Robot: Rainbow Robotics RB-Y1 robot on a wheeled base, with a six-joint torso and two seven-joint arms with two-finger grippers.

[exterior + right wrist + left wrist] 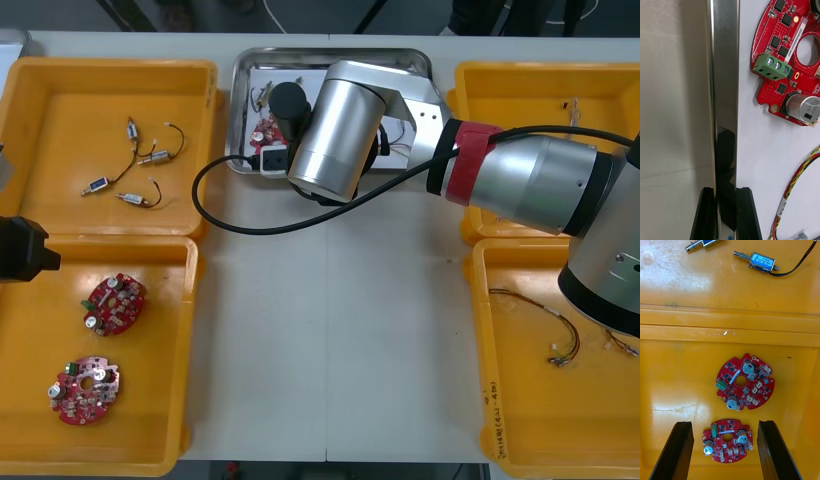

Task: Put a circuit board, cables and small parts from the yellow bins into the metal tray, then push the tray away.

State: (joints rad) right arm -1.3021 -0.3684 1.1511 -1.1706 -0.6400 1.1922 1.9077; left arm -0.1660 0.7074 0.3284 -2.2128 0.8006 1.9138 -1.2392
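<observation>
Metal tray (243,90) rim sits clamped between the right tool's (725,189) fingers. A red circuit board (778,33) and a red-and-yellow cable (800,173) lie inside, just beyond. The left tool (724,423) hangs with its fingers apart over two circuit boards (745,382) in a yellow bin (677,371).

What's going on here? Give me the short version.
The right gripper is at the tray, shut on its rim with one finger on each side. A board and a red and yellow cable lie inside the tray. The left gripper hangs open over the near left bin, where two more boards lie. Pushing the tray away looks like the next step.
</observation>
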